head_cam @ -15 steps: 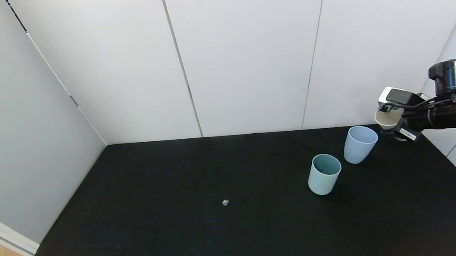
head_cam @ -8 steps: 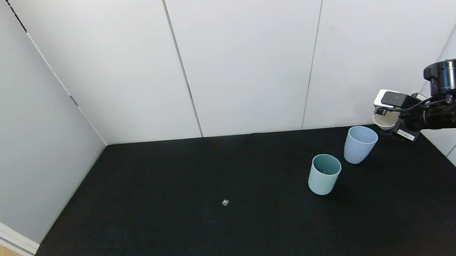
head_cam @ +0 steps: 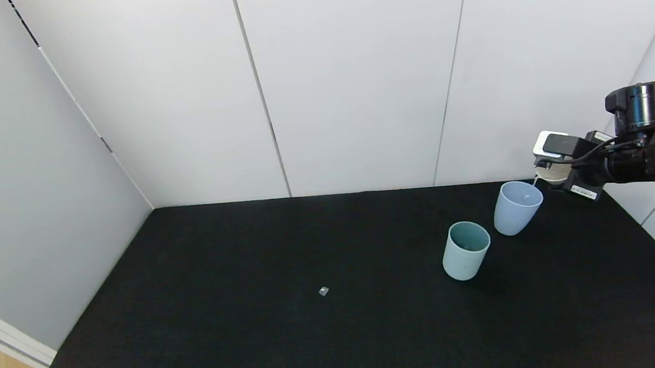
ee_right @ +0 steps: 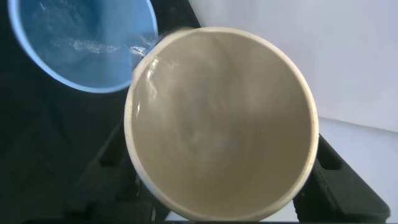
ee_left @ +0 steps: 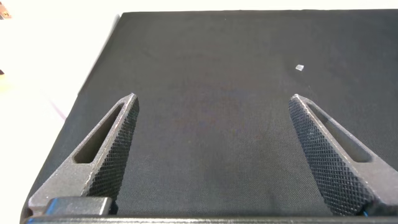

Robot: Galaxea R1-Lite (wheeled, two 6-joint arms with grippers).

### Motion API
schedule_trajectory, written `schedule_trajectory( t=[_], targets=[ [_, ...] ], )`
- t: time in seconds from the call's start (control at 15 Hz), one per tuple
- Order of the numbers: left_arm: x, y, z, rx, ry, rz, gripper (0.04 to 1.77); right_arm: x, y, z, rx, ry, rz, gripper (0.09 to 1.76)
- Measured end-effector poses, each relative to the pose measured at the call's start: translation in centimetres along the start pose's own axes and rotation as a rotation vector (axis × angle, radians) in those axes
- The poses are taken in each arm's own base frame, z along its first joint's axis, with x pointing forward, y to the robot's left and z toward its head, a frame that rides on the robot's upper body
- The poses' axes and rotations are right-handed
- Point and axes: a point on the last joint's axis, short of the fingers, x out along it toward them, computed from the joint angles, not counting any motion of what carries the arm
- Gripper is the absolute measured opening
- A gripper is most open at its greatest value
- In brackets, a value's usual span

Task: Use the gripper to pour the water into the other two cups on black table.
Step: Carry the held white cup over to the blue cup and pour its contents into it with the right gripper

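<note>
Right hand (head_cam: 547, 172) is clamped on the cream cup (ee_right: 217, 121), tipped over the periwinkle cup (head_cam: 516, 207) on the tabletop (head_cam: 257, 332), water (ee_right: 140, 51) trickling in. Looks light, stiff, smooth; mid-wall grip seems safest. Left hand (ee_left: 211, 155) hangs spread wide, holding nothing.

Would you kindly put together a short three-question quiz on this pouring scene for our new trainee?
1. True or false: the right claw holds the cream cup tilted over the blue cup.
2. Which cup is taking water now? A) the green cup B) the blue cup C) neither
3. Fill in: the left claw hangs open over the black table, gripping ____.

Key
1. True: its lip is above the blue cup's rim.
2. B: a thin stream runs from the cream cup into it, and the right wrist view shows ripples inside.
3. Nothing: only bare cloth shows between its fingers.
</note>
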Motion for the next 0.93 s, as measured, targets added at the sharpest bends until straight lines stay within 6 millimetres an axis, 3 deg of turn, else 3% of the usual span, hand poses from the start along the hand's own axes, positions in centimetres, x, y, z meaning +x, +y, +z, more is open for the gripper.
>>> schedule_trajectory(
  t=[0.93],
  targets=[
    [0.00, 0.00, 0.01, 0.000, -0.001, 0.000, 1.72, -0.21, -0.99, 0.39, -0.063, 0.009, -0.051, 1.30]
  ],
)
